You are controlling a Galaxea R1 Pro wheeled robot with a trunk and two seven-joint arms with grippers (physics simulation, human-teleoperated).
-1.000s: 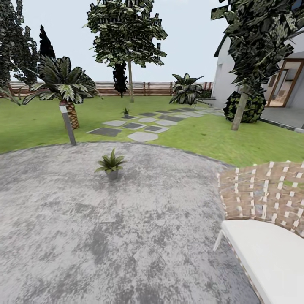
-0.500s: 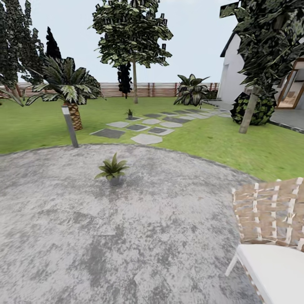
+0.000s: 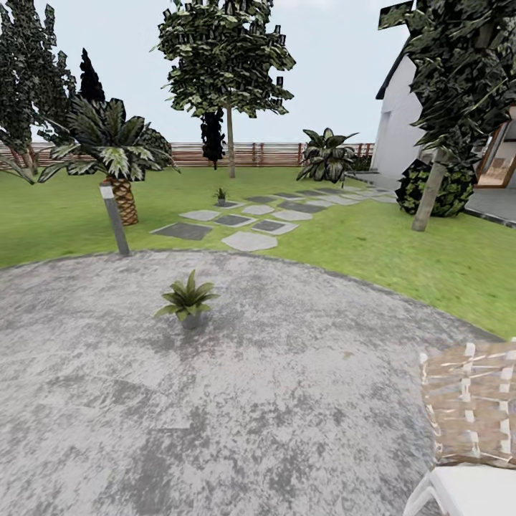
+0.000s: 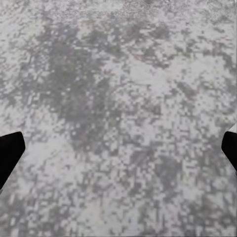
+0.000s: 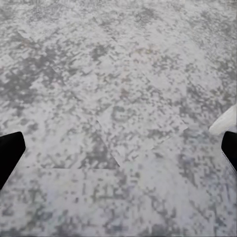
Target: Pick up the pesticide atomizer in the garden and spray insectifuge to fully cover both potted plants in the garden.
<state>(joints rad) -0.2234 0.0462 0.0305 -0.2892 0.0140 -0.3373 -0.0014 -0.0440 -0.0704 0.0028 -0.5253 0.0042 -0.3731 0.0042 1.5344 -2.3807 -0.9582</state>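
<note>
One potted plant (image 3: 188, 301), a low green rosette in a small grey pot, stands on the round grey patio (image 3: 287, 401) left of centre in the head view. Far behind it, a second potted plant (image 3: 221, 194) sits among the stepping stones (image 3: 249, 241) on the lawn. The pesticide atomizer is out of view. In the left wrist view my left gripper (image 4: 118, 153) is open over bare paving, its dark fingertips (image 4: 10, 158) wide apart. My right gripper (image 5: 118, 150) is likewise open over paving, with nothing between its fingers.
A woven brown chair (image 3: 469, 408) with a white cushion (image 3: 469, 494) fills the near right corner. A grey lamp post (image 3: 115, 218) and a palm (image 3: 118, 154) stand at the patio's far left edge. A striped-leaf bush (image 3: 326, 154), a tree trunk (image 3: 430, 197) and the fence (image 3: 265, 153) lie beyond.
The whole view has shifted: the chair has slid toward the lower right corner and the near potted plant sits lower in the picture. The things themselves have not moved.
</note>
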